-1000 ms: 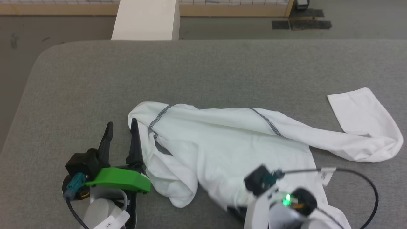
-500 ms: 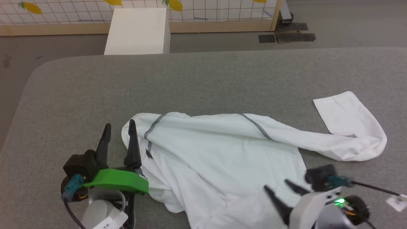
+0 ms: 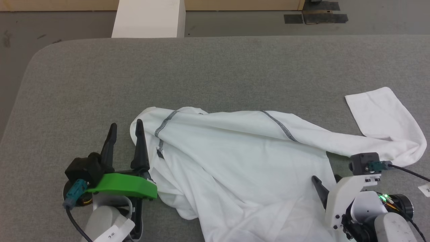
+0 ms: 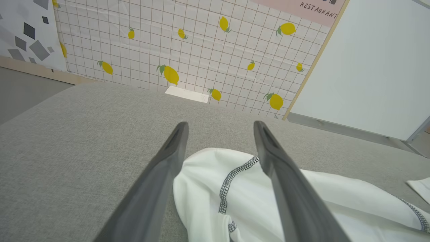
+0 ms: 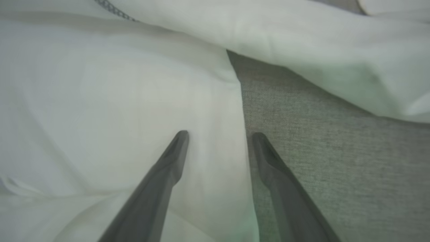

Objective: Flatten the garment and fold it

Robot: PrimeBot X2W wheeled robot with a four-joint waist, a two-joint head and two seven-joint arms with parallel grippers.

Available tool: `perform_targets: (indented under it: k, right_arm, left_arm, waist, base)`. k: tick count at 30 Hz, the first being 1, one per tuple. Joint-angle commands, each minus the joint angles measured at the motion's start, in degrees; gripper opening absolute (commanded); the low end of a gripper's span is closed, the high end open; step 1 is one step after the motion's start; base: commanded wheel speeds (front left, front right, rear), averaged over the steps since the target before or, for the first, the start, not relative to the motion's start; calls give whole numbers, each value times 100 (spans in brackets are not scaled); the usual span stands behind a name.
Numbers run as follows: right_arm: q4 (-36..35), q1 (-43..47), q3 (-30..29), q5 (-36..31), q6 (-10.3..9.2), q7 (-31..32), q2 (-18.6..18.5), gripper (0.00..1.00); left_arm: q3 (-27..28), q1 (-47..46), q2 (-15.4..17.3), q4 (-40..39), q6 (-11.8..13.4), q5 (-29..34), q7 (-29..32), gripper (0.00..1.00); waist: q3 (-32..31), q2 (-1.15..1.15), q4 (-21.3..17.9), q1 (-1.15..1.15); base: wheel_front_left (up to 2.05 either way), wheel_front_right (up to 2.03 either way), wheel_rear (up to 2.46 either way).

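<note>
The garment (image 3: pixel 242 161), a white shirt with dark dotted seams, lies crumpled across the grey padded surface (image 3: pixel 215 67), one sleeve (image 3: pixel 386 114) trailing off to the right. My left gripper (image 3: pixel 125 124) stands open at the shirt's left end, its fingers well above the cloth. In the left wrist view that gripper (image 4: pixel 220 124) has a rounded fold of the garment (image 4: pixel 208 188) beyond its fingers. My right gripper (image 3: pixel 325 178) is open at the body's right edge. In the right wrist view the gripper (image 5: pixel 220 134) straddles the garment (image 5: pixel 117 101) edge, holding nothing.
A white box (image 3: pixel 149 18) stands on the floor just past the surface's far edge. The surface's left corner is rounded. A black cable (image 3: pixel 408 170) runs off my right wrist. A lemon-patterned wall (image 4: pixel 188 50) stands behind.
My right gripper has opened, letting go of the shirt, and swung from over its lower part to the body's right edge. The left gripper has stayed put. The camera has shifted.
</note>
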Motion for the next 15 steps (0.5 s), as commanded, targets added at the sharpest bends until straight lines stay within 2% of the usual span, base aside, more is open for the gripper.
perform_targets:
  k: [1,2,3,4,5,8,15]
  right_arm:
    - [145,-63,71,-47,-9,234,20,100]
    - [237,-52,132,-39,-9,468,20,100]
    - [275,-32,197,-26,-9,654,20,51]
    - [277,-3,236,-9,-9,810,20,36]
    - [236,44,280,11,-9,960,21,0]
    - [22,280,275,30,-9,1246,21,0]
    - [-1085,1377,27,124,-9,1713,21,0]
  left_arm:
    - [-4,-90,-13,-4,-28,56,-26,100]
    - [-2,-94,-13,-1,-27,54,-26,100]
    - [2,-95,-13,0,-25,53,-26,100]
    - [9,-94,-13,2,-21,53,-26,100]
    - [18,-92,-13,7,-18,52,-26,100]
    - [46,-68,-14,35,-10,48,-26,100]
    - [99,17,-14,99,-16,53,-26,100]
  waist:
    - [71,0,54,0]
    - [79,0,59,0]
    - [81,0,60,0]
    - [80,0,59,0]
    - [71,0,55,0]
    - [-7,0,28,0]
    - [-278,0,-104,0]
  base:
    - [0,0,0]
    - [0,0,0]
    - [0,0,0]
    - [0,0,0]
    - [0,0,0]
    - [0,0,0]
    - [0,0,0]
